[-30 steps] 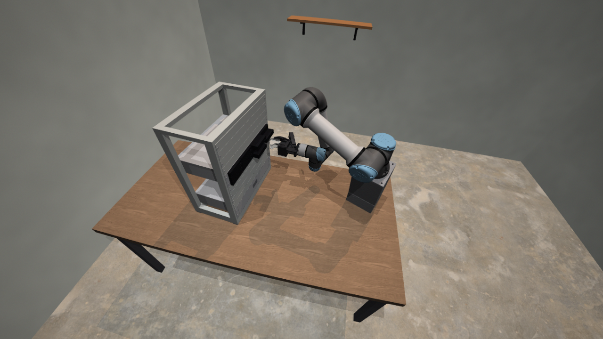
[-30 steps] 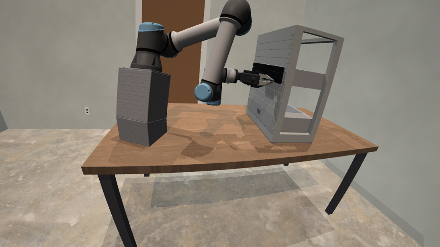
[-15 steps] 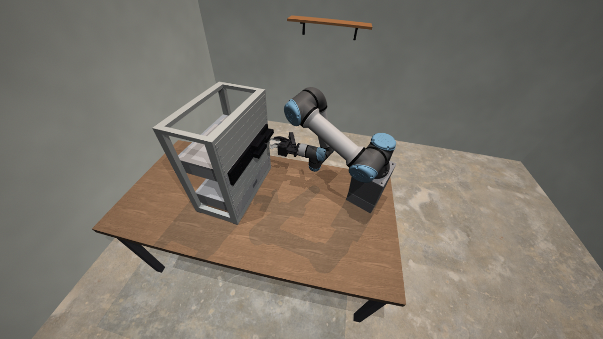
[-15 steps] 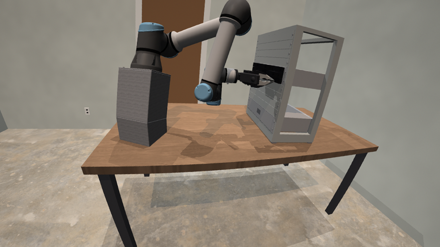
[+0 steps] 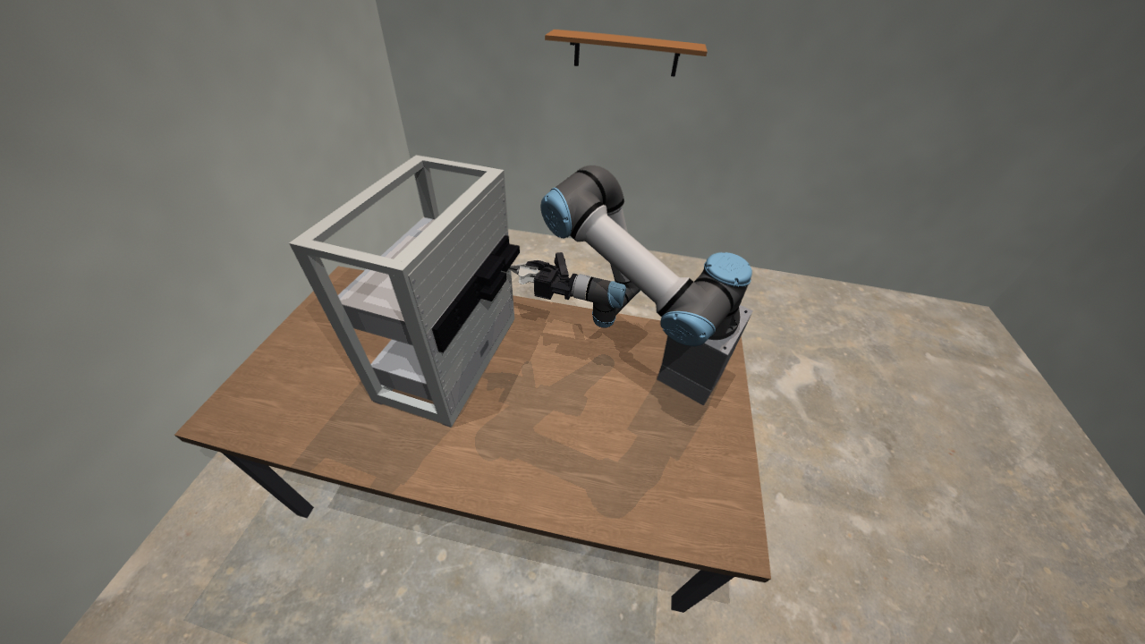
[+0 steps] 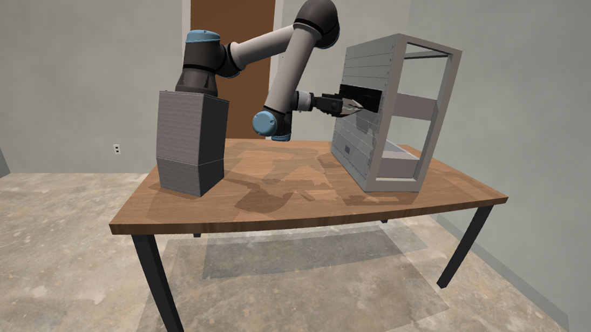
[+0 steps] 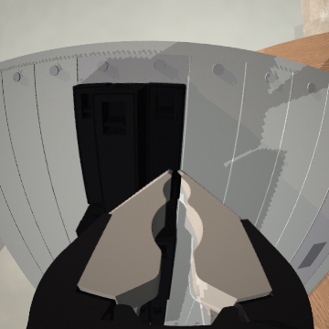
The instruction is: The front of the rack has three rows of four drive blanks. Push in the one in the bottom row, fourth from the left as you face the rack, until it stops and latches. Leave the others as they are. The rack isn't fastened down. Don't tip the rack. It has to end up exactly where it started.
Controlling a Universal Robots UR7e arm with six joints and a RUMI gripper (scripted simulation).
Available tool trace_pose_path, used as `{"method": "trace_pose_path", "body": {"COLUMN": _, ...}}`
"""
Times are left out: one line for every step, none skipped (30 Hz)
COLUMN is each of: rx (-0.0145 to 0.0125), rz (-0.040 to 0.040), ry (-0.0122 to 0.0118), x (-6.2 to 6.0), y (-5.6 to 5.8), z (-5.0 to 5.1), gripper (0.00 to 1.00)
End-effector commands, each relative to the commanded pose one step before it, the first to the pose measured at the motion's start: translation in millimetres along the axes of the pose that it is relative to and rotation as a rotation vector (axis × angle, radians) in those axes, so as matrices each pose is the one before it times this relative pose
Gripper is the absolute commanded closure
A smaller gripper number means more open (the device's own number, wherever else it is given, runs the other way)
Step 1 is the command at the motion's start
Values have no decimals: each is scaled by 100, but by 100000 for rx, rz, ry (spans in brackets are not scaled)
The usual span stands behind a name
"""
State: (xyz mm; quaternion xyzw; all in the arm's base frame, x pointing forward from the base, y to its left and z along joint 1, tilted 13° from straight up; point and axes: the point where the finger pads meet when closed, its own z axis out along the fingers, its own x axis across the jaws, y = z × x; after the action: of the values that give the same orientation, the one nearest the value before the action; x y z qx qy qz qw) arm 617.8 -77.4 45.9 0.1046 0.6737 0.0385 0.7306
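The grey open-frame rack (image 5: 416,288) stands on the wooden table, its slatted front facing the arm. A black block of drive blanks (image 5: 473,294) sits in the middle of that front; it also shows in the exterior view (image 6: 360,97) and in the wrist view (image 7: 130,146), where the rack appears turned on its side. My gripper (image 5: 519,272) is shut and empty, held level and pointing straight at the front. In the exterior view the gripper (image 6: 357,106) is at the lower edge of the black block. In the wrist view its tips (image 7: 175,173) lie over the column nearest the table. I cannot tell whether they touch.
The arm's grey pedestal (image 6: 189,142) stands on the table opposite the rack. A small dark slot (image 6: 346,148) marks a lower panel of the rack front. A door (image 6: 226,56) and a wall shelf (image 5: 625,41) are far off.
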Motion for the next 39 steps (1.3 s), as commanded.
{"method": "trace_pose_path", "body": {"rx": -83, "rz": -32, "ry": -123, "x": -53, "y": -37, "z": -2155, "gripper": 100}}
{"method": "trace_pose_path", "body": {"rx": 0, "rz": 0, "ry": 0, "x": 1, "y": 0, "z": -624, "gripper": 100}}
{"method": "trace_pose_path", "body": {"rx": 0, "rz": 0, "ry": 0, "x": 0, "y": 0, "z": -617, "gripper": 100}}
{"method": "trace_pose_path", "body": {"rx": 0, "rz": 0, "ry": 0, "x": 0, "y": 0, "z": -600, "gripper": 100}}
{"method": "trace_pose_path", "body": {"rx": 0, "rz": 0, "ry": 0, "x": 1, "y": -1, "z": -574, "gripper": 100}}
{"method": "trace_pose_path", "body": {"rx": 0, "rz": 0, "ry": 0, "x": 1, "y": 0, "z": -539, "gripper": 100}}
{"method": "trace_pose_path", "body": {"rx": 0, "rz": 0, "ry": 0, "x": 0, "y": 0, "z": -498, "gripper": 100}}
{"method": "trace_pose_path", "body": {"rx": 0, "rz": 0, "ry": 0, "x": 0, "y": 0, "z": -451, "gripper": 100}}
{"method": "trace_pose_path", "body": {"rx": 0, "rz": 0, "ry": 0, "x": 0, "y": 0, "z": -400, "gripper": 100}}
{"method": "trace_pose_path", "body": {"rx": 0, "rz": 0, "ry": 0, "x": 0, "y": 1, "z": -345, "gripper": 100}}
{"method": "trace_pose_path", "body": {"rx": 0, "rz": 0, "ry": 0, "x": 1, "y": -1, "z": -289, "gripper": 100}}
{"method": "trace_pose_path", "body": {"rx": 0, "rz": 0, "ry": 0, "x": -1, "y": 1, "z": -234, "gripper": 100}}
{"method": "trace_pose_path", "body": {"rx": 0, "rz": 0, "ry": 0, "x": 1, "y": -1, "z": -180, "gripper": 100}}
{"method": "trace_pose_path", "body": {"rx": 0, "rz": 0, "ry": 0, "x": 0, "y": 0, "z": -129, "gripper": 100}}
{"method": "trace_pose_path", "body": {"rx": 0, "rz": 0, "ry": 0, "x": 0, "y": 0, "z": 0, "gripper": 100}}
{"method": "trace_pose_path", "body": {"rx": 0, "rz": 0, "ry": 0, "x": 0, "y": 0, "z": 0, "gripper": 100}}
{"method": "trace_pose_path", "body": {"rx": 0, "rz": 0, "ry": 0, "x": 0, "y": 1, "z": -84, "gripper": 100}}
{"method": "trace_pose_path", "body": {"rx": 0, "rz": 0, "ry": 0, "x": 0, "y": 0, "z": -46, "gripper": 100}}
{"method": "trace_pose_path", "body": {"rx": 0, "rz": 0, "ry": 0, "x": 0, "y": 0, "z": -18, "gripper": 100}}
{"method": "trace_pose_path", "body": {"rx": 0, "rz": 0, "ry": 0, "x": 0, "y": 0, "z": -3, "gripper": 100}}
{"method": "trace_pose_path", "body": {"rx": 0, "rz": 0, "ry": 0, "x": 0, "y": 0, "z": -4, "gripper": 100}}
{"method": "trace_pose_path", "body": {"rx": 0, "rz": 0, "ry": 0, "x": 0, "y": 0, "z": -23, "gripper": 100}}
{"method": "trace_pose_path", "body": {"rx": 0, "rz": 0, "ry": 0, "x": 0, "y": -1, "z": -58, "gripper": 100}}
{"method": "trace_pose_path", "body": {"rx": 0, "rz": 0, "ry": 0, "x": 0, "y": -1, "z": -105, "gripper": 100}}
{"method": "trace_pose_path", "body": {"rx": 0, "rz": 0, "ry": 0, "x": 0, "y": 0, "z": -158, "gripper": 100}}
{"method": "trace_pose_path", "body": {"rx": 0, "rz": 0, "ry": 0, "x": 0, "y": -1, "z": -213, "gripper": 100}}
{"method": "trace_pose_path", "body": {"rx": 0, "rz": 0, "ry": 0, "x": 0, "y": -1, "z": -267, "gripper": 100}}
{"method": "trace_pose_path", "body": {"rx": 0, "rz": 0, "ry": 0, "x": 0, "y": -2, "z": -312, "gripper": 100}}
{"method": "trace_pose_path", "body": {"rx": 0, "rz": 0, "ry": 0, "x": 0, "y": -1, "z": -349, "gripper": 100}}
{"method": "trace_pose_path", "body": {"rx": 0, "rz": 0, "ry": 0, "x": -1, "y": -1, "z": -375, "gripper": 100}}
{"method": "trace_pose_path", "body": {"rx": 0, "rz": 0, "ry": 0, "x": 0, "y": -2, "z": -389, "gripper": 100}}
{"method": "trace_pose_path", "body": {"rx": 0, "rz": 0, "ry": 0, "x": 0, "y": 0, "z": 0, "gripper": 100}}
{"method": "trace_pose_path", "body": {"rx": 0, "rz": 0, "ry": 0, "x": 0, "y": 0, "z": 0, "gripper": 100}}
{"method": "trace_pose_path", "body": {"rx": 0, "rz": 0, "ry": 0, "x": 0, "y": -3, "z": -392, "gripper": 100}}
{"method": "trace_pose_path", "body": {"rx": 0, "rz": 0, "ry": 0, "x": 0, "y": -2, "z": -387, "gripper": 100}}
{"method": "trace_pose_path", "body": {"rx": 0, "rz": 0, "ry": 0, "x": 0, "y": -2, "z": -373, "gripper": 100}}
{"method": "trace_pose_path", "body": {"rx": 0, "rz": 0, "ry": 0, "x": -1, "y": -1, "z": -353, "gripper": 100}}
{"method": "trace_pose_path", "body": {"rx": 0, "rz": 0, "ry": 0, "x": 0, "y": -1, "z": -326, "gripper": 100}}
{"method": "trace_pose_path", "body": {"rx": 0, "rz": 0, "ry": -1, "x": 0, "y": -3, "z": -293, "gripper": 100}}
